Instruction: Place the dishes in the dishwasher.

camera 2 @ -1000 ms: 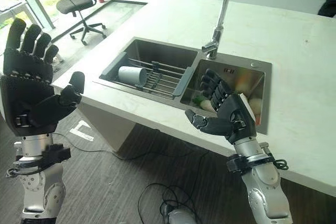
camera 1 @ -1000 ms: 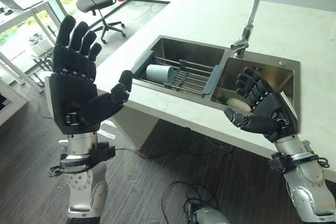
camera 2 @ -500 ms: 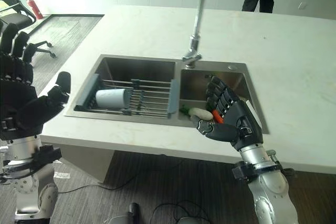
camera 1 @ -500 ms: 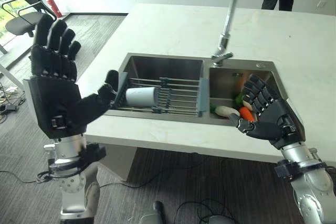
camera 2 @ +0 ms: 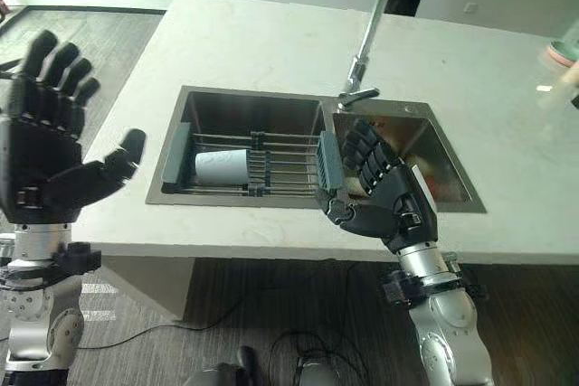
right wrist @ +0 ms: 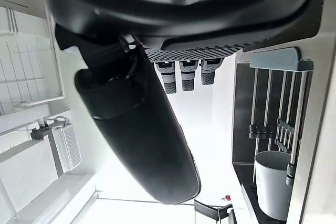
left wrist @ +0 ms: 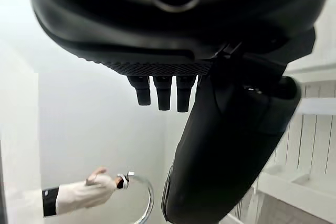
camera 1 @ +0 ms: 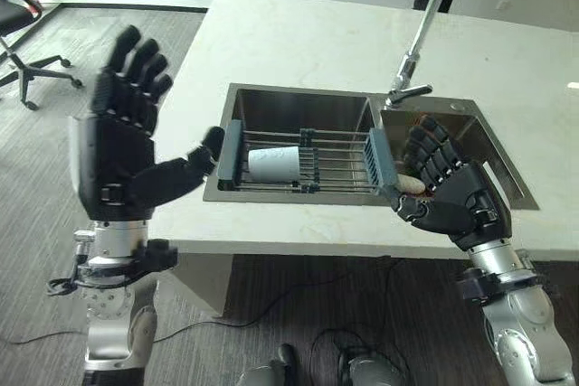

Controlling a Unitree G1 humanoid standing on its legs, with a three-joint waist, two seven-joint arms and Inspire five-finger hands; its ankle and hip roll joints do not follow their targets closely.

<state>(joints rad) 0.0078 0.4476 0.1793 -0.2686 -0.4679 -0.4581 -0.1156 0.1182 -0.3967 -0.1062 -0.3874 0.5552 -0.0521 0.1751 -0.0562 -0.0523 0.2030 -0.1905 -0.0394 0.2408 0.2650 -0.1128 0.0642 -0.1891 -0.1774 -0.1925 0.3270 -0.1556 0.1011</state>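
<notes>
Two empty spread robot hands, left (camera 1: 116,164), right (camera 2: 391,203), person's sleeve (left wrist: 73,196) in left wrist view

A white table (camera 1: 298,38) holds a steel double sink (camera 1: 244,106), and across its left basin lies a wire rack (camera 1: 335,160) with grey-blue end pieces, on which a white cup (camera 1: 273,164) rests on its side. The left hand (camera 1: 118,155) is raised off the table's left edge with its fingers (camera 1: 136,65) spread straight and the thumb out toward the sink, holding nothing. The right hand (camera 1: 457,201) hovers over the near rim of the right basin, fingers loosely extended and empty, beside whole vegetables in that basin, while a tall tap (camera 1: 418,38) rises behind the sink and an office chair (camera 1: 18,20) stands on the floor at far left.
</notes>
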